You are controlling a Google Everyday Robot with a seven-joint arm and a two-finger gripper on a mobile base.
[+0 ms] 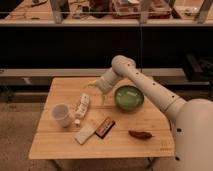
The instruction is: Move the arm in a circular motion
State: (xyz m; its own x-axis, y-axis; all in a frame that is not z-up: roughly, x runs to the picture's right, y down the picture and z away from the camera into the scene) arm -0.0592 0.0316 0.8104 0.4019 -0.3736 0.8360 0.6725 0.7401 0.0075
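The white arm point(150, 90) rises from the lower right, bends at a bulbous joint point(122, 65) over the back of the wooden table point(60, 150), and slopes down to the left. Its narrower tip ends in the gripper point(96, 85), which hangs a little above the table's back middle. The gripper is just left of a green bowl point(129, 97) and above a white bottle point(81, 106) lying on its side. I see nothing in the gripper.
A white cup point(62, 114) stands at the left. A white packet point(86, 134) and a dark red snack bar point(105, 126) lie near the front. A reddish-brown item point(140, 134) lies front right. A dark counter point(75, 45) runs behind the table.
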